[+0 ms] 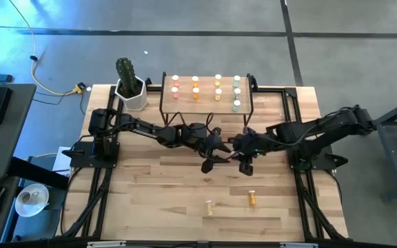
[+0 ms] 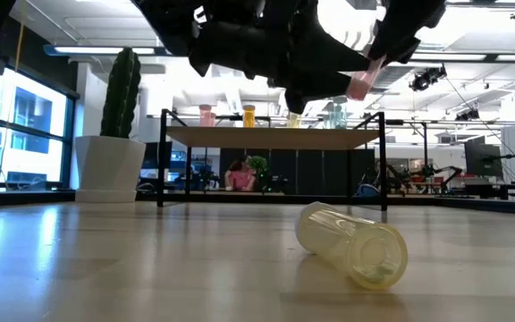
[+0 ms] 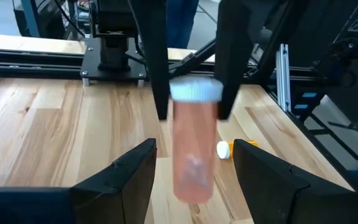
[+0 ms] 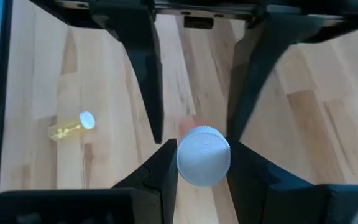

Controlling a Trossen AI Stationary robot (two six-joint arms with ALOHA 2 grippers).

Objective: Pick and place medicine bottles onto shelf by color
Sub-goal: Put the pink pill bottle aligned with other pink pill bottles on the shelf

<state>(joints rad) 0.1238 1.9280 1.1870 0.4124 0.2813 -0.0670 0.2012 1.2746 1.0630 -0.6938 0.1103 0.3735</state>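
A pink-red medicine bottle (image 3: 193,155) with a white cap hangs over the middle of the table, and my right gripper (image 4: 202,163) is shut on it. My left gripper (image 3: 194,171) is open. Its two fingers stand on either side of the bottle's body with a gap on each side, touching nothing. The two grippers meet just in front of the shelf (image 1: 207,103), a low wooden board on black legs that carries several bottles. A yellow bottle (image 1: 209,206) and an orange bottle (image 1: 252,198) lie on their sides near the table's front edge. My right gripper pinches the bottle at its cap end (image 3: 194,91) between its two fingers (image 3: 157,74). The fingers slant down onto it from above. The bottle hangs below them, cap up and body down, clear of the table.
A cactus in a white pot (image 1: 131,86) stands at the shelf's left end. Black frame rails (image 1: 302,172) run along the table's sides. The lying yellow bottle (image 2: 356,243) is close to the low camera. Bare wood (image 1: 150,186) spreads at the front left.
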